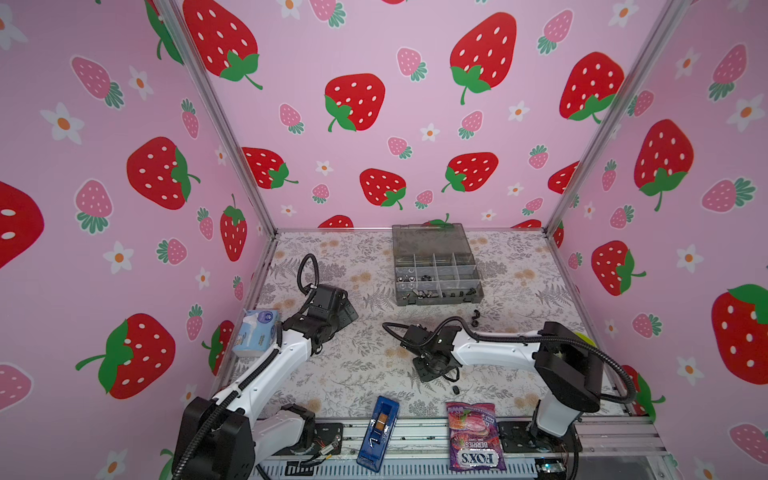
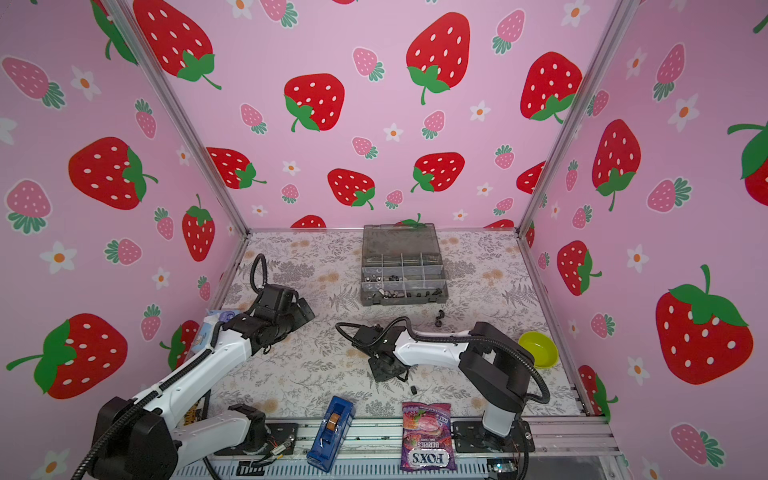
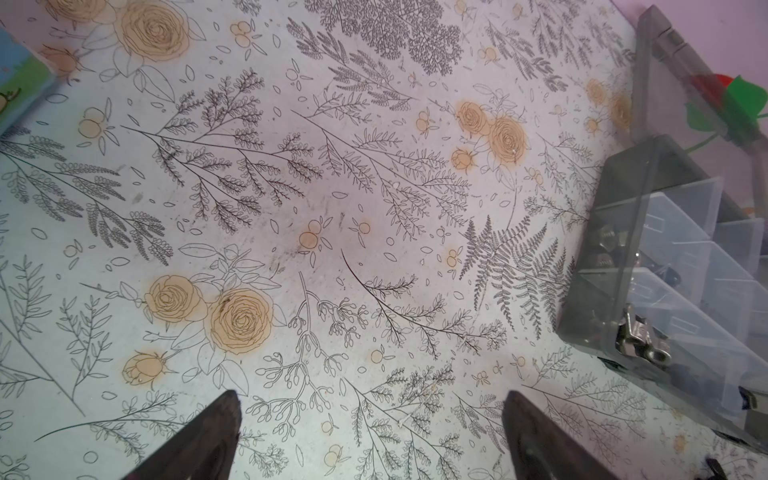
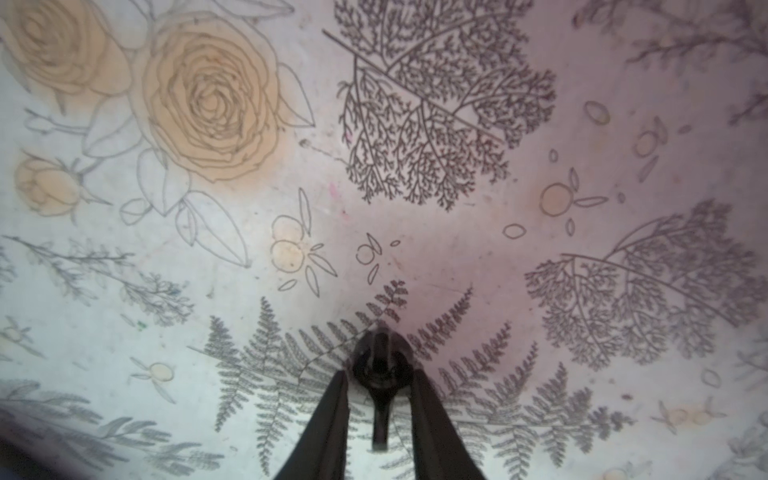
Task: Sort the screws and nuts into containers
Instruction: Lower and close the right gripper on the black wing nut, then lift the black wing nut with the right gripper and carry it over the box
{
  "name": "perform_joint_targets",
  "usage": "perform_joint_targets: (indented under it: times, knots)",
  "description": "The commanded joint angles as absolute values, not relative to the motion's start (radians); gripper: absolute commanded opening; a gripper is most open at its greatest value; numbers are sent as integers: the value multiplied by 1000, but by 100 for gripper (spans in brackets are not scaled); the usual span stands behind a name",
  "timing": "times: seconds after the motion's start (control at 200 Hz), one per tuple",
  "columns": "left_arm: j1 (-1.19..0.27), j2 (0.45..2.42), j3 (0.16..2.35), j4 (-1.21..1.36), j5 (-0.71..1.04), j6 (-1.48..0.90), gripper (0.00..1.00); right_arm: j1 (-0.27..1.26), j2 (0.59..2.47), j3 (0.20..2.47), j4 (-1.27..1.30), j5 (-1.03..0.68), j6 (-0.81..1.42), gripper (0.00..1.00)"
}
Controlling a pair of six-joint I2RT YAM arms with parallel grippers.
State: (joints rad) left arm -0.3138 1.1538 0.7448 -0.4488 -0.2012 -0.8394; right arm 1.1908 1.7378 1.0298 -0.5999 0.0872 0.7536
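Note:
In the right wrist view my right gripper [image 4: 379, 374] is down at the floral mat, its two dark fingers closing around the round head of a small black screw [image 4: 380, 365] whose thin shank lies between them. In both top views that gripper [image 1: 446, 374] [image 2: 399, 374] points down near the table's middle. My left gripper [image 3: 370, 403] [image 1: 349, 311] hangs open over bare mat, holding nothing. The grey organiser box [image 1: 440, 300] [image 2: 405, 300] [image 3: 594, 291] stands at the back with its lid raised; silver nuts [image 1: 405, 279] and black pieces lie in its cells. Loose black pieces [image 1: 476, 316] [image 1: 456, 390] lie on the mat.
A blue tissue pack [image 1: 255, 332] stands by the left arm. A blue narrow box [image 1: 378, 432] and a purple candy bag [image 1: 476, 436] lie at the front edge. A green bowl [image 2: 538, 349] sits behind the right arm. Pink walls close three sides.

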Motion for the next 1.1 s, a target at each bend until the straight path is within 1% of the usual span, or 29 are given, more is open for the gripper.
perform_joint_targets:
  times: [0.0, 0.345, 0.425, 0.55, 0.765, 1.095]
  knots:
    - [-307, 1167, 775, -467, -232, -853, 99, 1199, 1753, 1052, -645, 80, 747, 24]
    - [-308, 1160, 776, -469, -263, -851, 99, 1201, 1766, 1055, -651, 81, 743, 3]
    - [-308, 1150, 773, -471, -275, -847, 99, 1201, 1764, 1061, -658, 88, 742, 0]
    - [-308, 1130, 765, -478, -294, -838, 99, 1200, 1744, 1076, -677, 114, 741, 0]
    - [-308, 1106, 756, -477, -312, -829, 99, 1173, 1710, 1175, -729, 233, 705, 0]
    - [-307, 1074, 747, -472, -338, -807, 99, 977, 1746, 1382, -682, 342, 518, 0]
